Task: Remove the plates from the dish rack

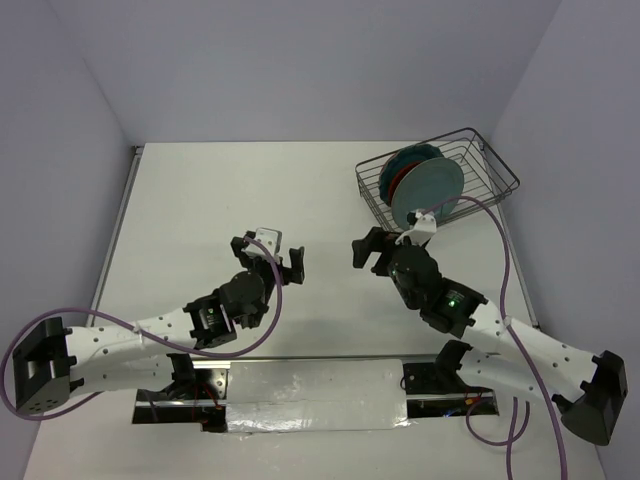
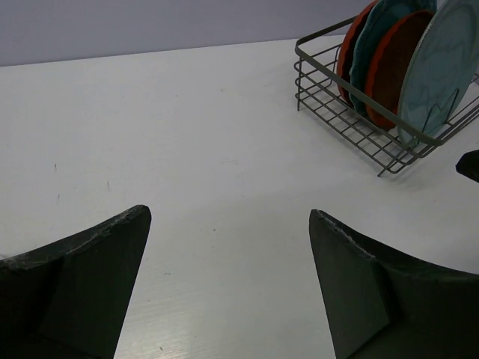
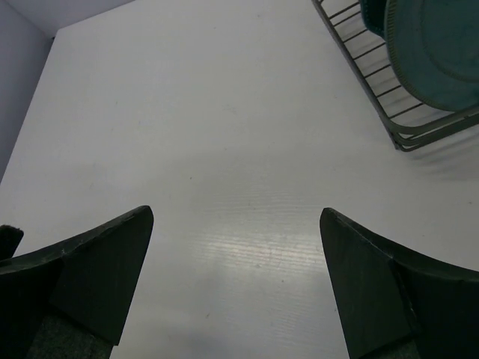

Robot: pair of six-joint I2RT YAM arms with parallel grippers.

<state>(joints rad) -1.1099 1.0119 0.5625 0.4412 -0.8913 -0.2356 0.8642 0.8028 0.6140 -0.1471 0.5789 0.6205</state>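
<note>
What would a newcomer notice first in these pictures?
The dish rack at the table's far right corner, holding on edge a pale grey-green plate nearest the arms, with a red-orange plate and a teal plate behind. The left gripper and right gripper hover open and empty over the white table.

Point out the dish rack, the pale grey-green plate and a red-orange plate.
dish rack (image 1: 492, 168): top external view, bare wire mesh at its right end.
pale grey-green plate (image 1: 430, 190): top external view, middle of its face.
red-orange plate (image 2: 392, 66): left wrist view, the strip of its face showing between neighbouring plates.
</note>
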